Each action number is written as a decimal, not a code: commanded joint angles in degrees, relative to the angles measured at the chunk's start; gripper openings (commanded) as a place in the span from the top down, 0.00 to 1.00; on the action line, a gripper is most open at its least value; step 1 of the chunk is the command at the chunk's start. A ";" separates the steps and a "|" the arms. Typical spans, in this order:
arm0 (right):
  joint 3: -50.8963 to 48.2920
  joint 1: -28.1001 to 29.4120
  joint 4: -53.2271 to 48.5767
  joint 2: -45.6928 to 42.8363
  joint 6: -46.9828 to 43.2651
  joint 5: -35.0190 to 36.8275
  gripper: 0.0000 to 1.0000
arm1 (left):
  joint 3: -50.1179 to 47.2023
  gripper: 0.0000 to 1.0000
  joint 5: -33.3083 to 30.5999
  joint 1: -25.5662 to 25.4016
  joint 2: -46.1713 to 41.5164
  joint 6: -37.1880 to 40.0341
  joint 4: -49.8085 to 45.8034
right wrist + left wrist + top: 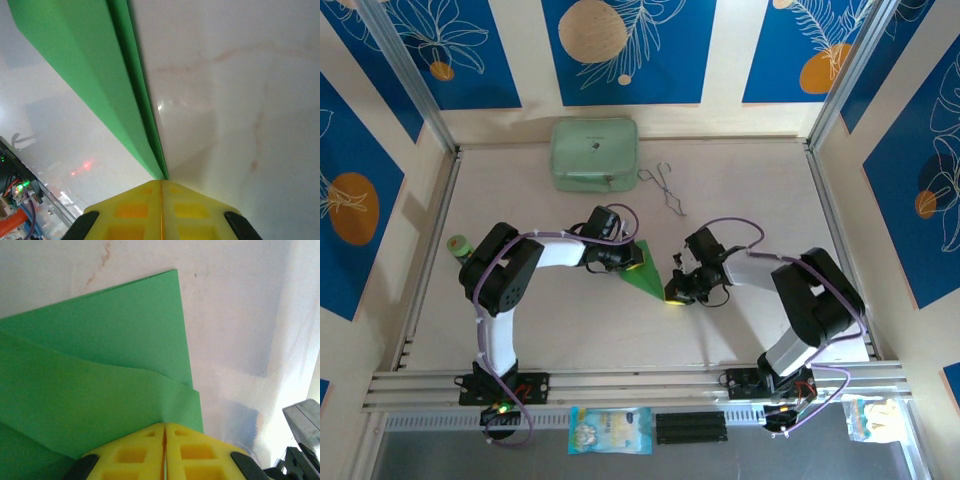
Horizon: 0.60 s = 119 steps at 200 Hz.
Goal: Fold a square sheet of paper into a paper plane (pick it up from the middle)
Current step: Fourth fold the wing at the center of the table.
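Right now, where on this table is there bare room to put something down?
Widest bare patch: far right, between the wire tongs and the right rail. The near strip between the arm bases is free too. Crowded mid-table, where left claw and right claw pinch the green paper, and around the mint case.

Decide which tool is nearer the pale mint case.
Left. The left tool lies robot-side of the mint case, slightly right; the right tool lies further robot-side and further right.
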 commanded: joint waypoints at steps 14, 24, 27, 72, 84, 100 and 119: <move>1.39 1.01 -1.57 -8.25 1.45 1.75 0.91 | -0.79 0.89 -4.34 0.29 3.40 1.26 -6.38; 2.74 1.32 -0.87 -7.35 1.48 1.82 0.91 | -0.69 0.89 -4.30 0.32 3.48 1.22 -6.34; 3.33 1.45 -0.72 -6.87 1.43 1.79 0.91 | -0.68 0.89 -4.27 0.33 3.53 1.13 -6.37; 11.26 3.73 0.01 3.63 0.66 3.16 0.93 | -0.44 0.89 -4.38 0.31 3.61 0.98 -6.63; 12.31 3.97 0.05 5.50 0.80 3.71 0.93 | -0.58 0.89 -4.43 0.25 3.50 0.96 -6.79; 12.57 3.88 0.69 7.12 0.75 4.25 0.94 | -0.72 0.89 -4.73 0.29 3.37 0.98 -6.94; 11.94 3.57 1.03 8.97 0.61 4.83 0.95 | -0.62 0.89 -4.97 0.30 3.56 0.81 -7.34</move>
